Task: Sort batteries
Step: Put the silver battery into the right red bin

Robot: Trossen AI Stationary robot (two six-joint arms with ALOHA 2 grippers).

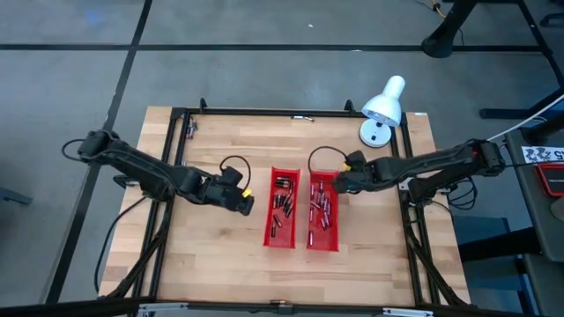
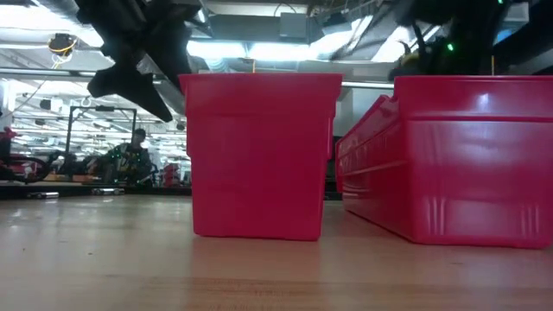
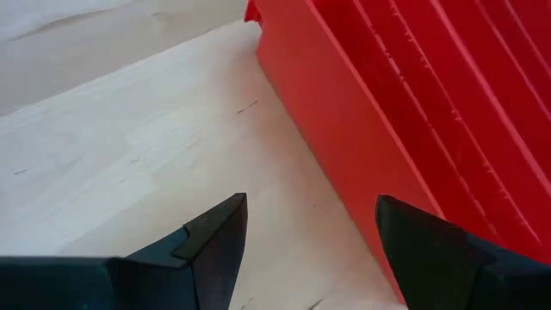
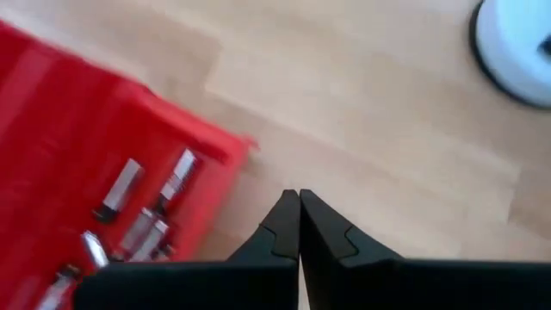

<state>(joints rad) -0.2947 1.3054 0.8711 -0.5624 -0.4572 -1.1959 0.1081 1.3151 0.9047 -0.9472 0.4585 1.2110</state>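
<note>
Two red trays stand side by side mid-table, the left tray (image 1: 272,231) and the right tray (image 1: 333,236). Each holds several small silvery and dark batteries (image 1: 280,204) (image 1: 321,208) (image 4: 129,220). My left gripper (image 1: 250,205) (image 3: 310,207) is open and hovers above the wood just left of the left tray's outer wall (image 3: 344,129); the low view shows it raised (image 2: 138,86). My right gripper (image 1: 337,186) (image 4: 299,195) is shut with nothing visible between its fingers. It sits over the wood beside the right tray's far right corner (image 4: 241,146).
A white desk lamp (image 1: 381,110) (image 4: 516,43) stands near the table's far right corner. A black frame (image 1: 264,112) runs around the wooden table top. Bare wood lies left of the trays (image 1: 203,246) and right of them (image 1: 374,238).
</note>
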